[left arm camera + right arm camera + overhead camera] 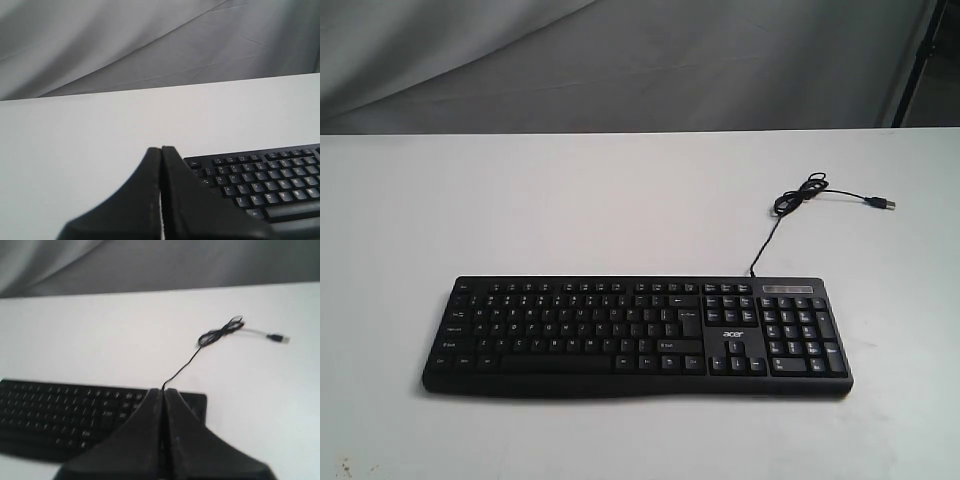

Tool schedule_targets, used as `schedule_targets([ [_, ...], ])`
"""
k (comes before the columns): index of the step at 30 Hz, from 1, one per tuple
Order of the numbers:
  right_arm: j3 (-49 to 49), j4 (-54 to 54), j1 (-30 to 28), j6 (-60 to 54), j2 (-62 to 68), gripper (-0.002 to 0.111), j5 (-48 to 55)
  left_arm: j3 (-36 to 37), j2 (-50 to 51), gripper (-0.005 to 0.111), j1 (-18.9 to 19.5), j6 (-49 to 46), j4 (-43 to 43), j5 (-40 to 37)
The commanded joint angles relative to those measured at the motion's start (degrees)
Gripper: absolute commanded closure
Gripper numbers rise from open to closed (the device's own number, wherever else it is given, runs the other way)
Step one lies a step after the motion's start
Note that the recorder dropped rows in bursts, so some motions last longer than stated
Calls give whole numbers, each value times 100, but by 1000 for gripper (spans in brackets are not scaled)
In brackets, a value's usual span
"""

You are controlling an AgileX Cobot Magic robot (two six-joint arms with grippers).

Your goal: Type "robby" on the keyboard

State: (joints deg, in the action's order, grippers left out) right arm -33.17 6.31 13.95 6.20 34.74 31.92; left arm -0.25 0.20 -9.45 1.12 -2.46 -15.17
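The black keyboard [636, 336] with an "acer" logo and number pad lies flat on the white table, near the front. Its thin black cable [790, 205] runs back to a loose coil and a USB plug [881, 202]. Neither arm shows in the exterior view. In the left wrist view my left gripper [161, 149] is shut and empty, hovering off the keyboard's [260, 182] Esc corner. In the right wrist view my right gripper [163, 390] is shut and empty, above the keyboard's [65, 412] number-pad end, which its fingers partly hide; the cable [212, 337] runs away beyond them.
The white table [520, 200] stretches bare around the keyboard. A grey cloth backdrop [620, 60] hangs behind its far edge, and a dark stand leg [920, 60] shows at the far right.
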Motion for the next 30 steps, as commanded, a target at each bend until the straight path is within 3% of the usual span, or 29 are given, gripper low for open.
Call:
schedule_targets([
  [1, -33, 83, 1010, 103, 711, 108, 319, 25, -20, 107, -36, 16, -27, 42],
  [6, -556, 328, 2507, -275, 2032, 108, 233, 25, -20, 107, -36, 16, -27, 42],
  [11, -1905, 328, 3251, -493, 3645, 108, 184, 25, -20, 107, -36, 16, -27, 42],
  [22, -4836, 1577, 3349, -2383, 6579, 108, 1293, 25, -20, 107, -36, 16, -27, 42],
  [30, -5190, 1449, 3349, -2729, 7511, 108, 559, 25, -20, 107, -36, 16, -27, 42],
])
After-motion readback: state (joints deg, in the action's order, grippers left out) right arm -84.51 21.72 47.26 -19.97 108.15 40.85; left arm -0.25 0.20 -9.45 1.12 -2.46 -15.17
